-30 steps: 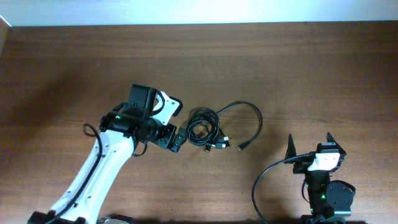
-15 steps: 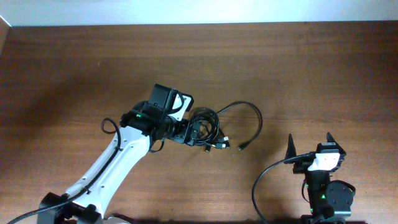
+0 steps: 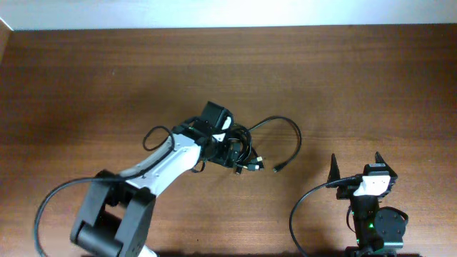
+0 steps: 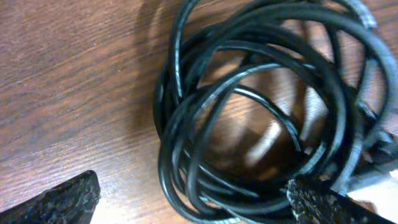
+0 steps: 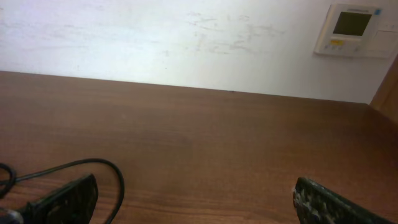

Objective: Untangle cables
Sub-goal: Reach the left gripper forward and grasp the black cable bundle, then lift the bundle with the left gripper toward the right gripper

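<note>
The left fingers are spread wide and gripping nothing, with the cables bunched just ahead between them. I'd pinch one outer loop only, not the whole bundle, then tug it sideways. The cables are thin glossy black cords coiled over each other mid-frame on the worktop, with one long loop trailing right. The right fingers are open too, at the lower right.

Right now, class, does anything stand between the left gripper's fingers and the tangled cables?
Nothing visible does. The left gripper is open right at the coiled cables. Its fingers are spread wide, and the wrist view shows only cable and bare table between them.
</note>
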Available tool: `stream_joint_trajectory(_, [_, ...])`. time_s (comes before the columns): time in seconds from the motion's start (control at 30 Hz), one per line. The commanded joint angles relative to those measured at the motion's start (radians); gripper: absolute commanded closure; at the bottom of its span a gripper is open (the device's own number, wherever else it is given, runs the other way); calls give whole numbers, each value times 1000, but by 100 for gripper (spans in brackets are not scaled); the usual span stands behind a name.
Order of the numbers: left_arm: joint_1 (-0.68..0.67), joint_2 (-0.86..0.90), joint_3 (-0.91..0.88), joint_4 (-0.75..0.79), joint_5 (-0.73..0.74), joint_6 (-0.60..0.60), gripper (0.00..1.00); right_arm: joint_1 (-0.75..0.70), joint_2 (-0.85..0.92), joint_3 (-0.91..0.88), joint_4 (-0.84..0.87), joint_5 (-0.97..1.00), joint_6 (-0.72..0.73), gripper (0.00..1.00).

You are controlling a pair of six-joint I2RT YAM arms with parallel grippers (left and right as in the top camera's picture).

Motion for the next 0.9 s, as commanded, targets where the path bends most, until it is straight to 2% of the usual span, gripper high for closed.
stream_joint_trajectory(0.0, [-3, 25, 14, 27, -86, -55, 5, 7, -8, -5, -5, 9, 11, 1])
stream_joint_trajectory(0.13, [-3, 26, 13, 55, -89, -54, 9, 7, -8, -5, -5, 9, 11, 1])
stream_joint_trajectory(0.23, [-3, 26, 13, 55, -99, -54, 22, 7, -8, -5, -5, 9, 12, 1])
stream_joint_trajectory(0.3, [-3, 26, 13, 57, -101, -54, 25, 7, -8, -5, -5, 9, 11, 1])
stream_joint_trajectory(0.4, [-3, 26, 13, 58, -104, -54, 50, 7, -8, -5, -5, 9, 11, 1])
stream_joint_trajectory(0.63, [-3, 26, 10, 65, -104, -53, 68, 7, -8, -5, -5, 9, 11, 1])
stream_joint_trajectory(0.8, [-3, 34, 9, 90, -103, -53, 72, 7, -8, -5, -5, 9, 12, 1])
stream_joint_trajectory(0.83, [-3, 43, 9, 96, -103, -53, 76, 7, -8, -5, -5, 9, 12, 1])
stream_joint_trajectory(0.87, [-3, 56, 9, 103, -103, -54, 77, 7, -8, -5, -5, 9, 12, 1])
